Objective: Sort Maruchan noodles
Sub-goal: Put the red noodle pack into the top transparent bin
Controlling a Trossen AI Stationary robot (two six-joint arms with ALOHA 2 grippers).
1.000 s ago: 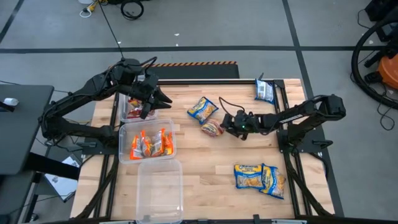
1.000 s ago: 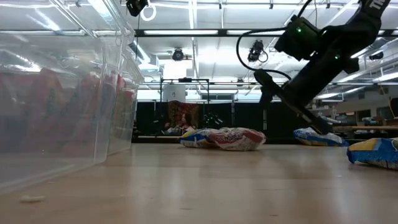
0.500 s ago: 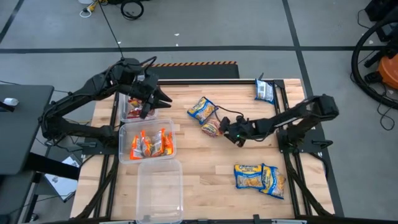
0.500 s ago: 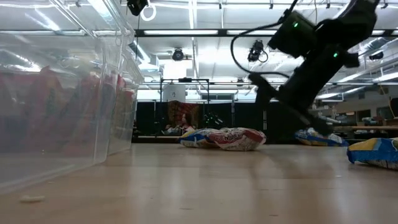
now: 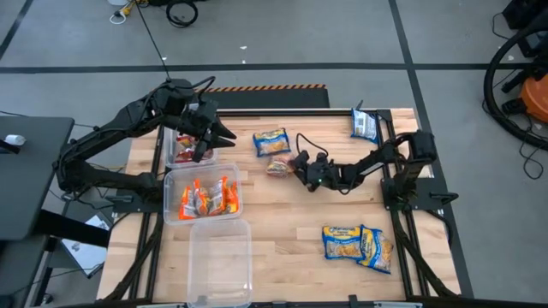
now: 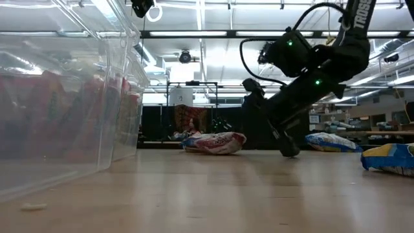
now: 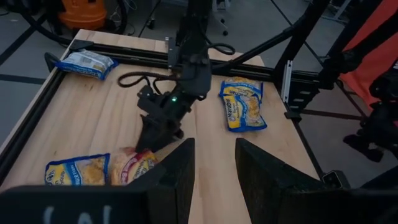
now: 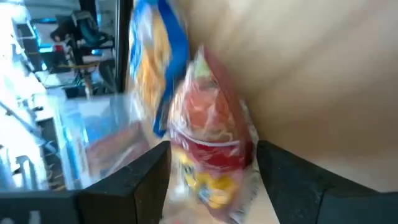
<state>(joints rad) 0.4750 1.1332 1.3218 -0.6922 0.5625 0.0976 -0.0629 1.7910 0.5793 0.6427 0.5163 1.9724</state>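
A red-and-silver packet [image 5: 277, 167] lies flat on the table just right of the bins, and a blue-and-yellow packet [image 5: 271, 141] lies against its far side. My right gripper [image 5: 297, 162] is open and low at the table, with a finger on each side of the red packet [image 8: 211, 134]; the blue-and-yellow packet [image 8: 155, 68] shows behind it. My left gripper [image 5: 214, 137] is open and hovers over the far bin [image 5: 171, 154], touching nothing. The left wrist view shows the red packet [image 7: 134, 165] and my right gripper [image 7: 155, 134] beside it. My right gripper has the right-hand end of the red packet [image 8: 214, 155] between its open fingers, without pinching it. The fingers come slanting down from the table's right. The packet lies flat on the table; which finger surface meets it I cannot tell.
Three clear bins stand along the left: the far one holds red packets, the middle bin [image 5: 171, 210] holds orange packets, and the near bin [image 5: 218, 265] holds none. Two blue-and-yellow packets [image 5: 358, 244] lie near the right front, and another packet [image 5: 364, 126] at the far right corner.
My right gripper has travelled toward the table's left and somewhat toward its far edge, staying low to the table. The red packet and the blue-and-yellow packet have slid left and farther ahead of it, and the blue-and-yellow one has turned about.
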